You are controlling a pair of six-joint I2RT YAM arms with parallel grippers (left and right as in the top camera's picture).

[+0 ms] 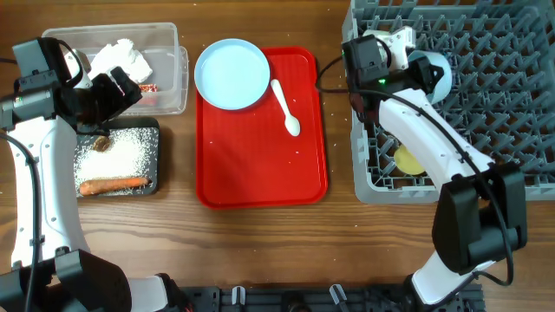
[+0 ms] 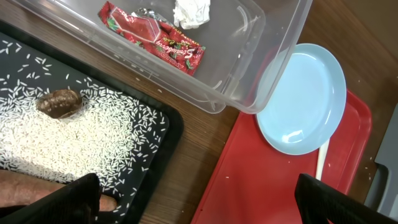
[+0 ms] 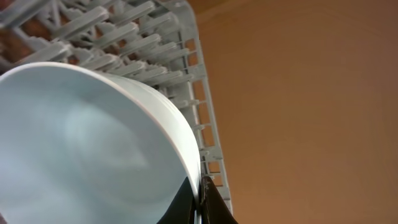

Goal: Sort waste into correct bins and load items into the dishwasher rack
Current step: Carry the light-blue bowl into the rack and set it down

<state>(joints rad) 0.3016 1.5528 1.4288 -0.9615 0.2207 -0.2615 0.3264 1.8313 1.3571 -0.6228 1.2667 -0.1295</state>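
The clear tub [image 1: 169, 61] holds crumpled tissue [image 1: 121, 59] and a red wrapper [image 2: 155, 37]. The black tray [image 1: 154, 130] holds rice [image 1: 130, 156], a brown lump [image 2: 59, 102] and the orange sausage stick [image 1: 113, 184]. My left gripper [image 1: 121, 91] is open and empty above the tub's near edge; its fingers [image 2: 205, 205] are near the black tray's far edge. My right gripper [image 3: 200, 199] is shut on the rim of the light blue bowl [image 3: 93, 143], held tilted inside the dishwasher rack [image 1: 486, 95]. A yellow cup [image 1: 408, 160] lies in the rack. The pale green bowl is out of view.
A flat red tray [image 1: 260, 165] in the middle carries the light blue plate [image 1: 232, 74] and the white plastic spoon [image 1: 286, 108]. The plate's edge lies close to the tub's corner [image 2: 249, 102]. Bare wooden table runs along the front.
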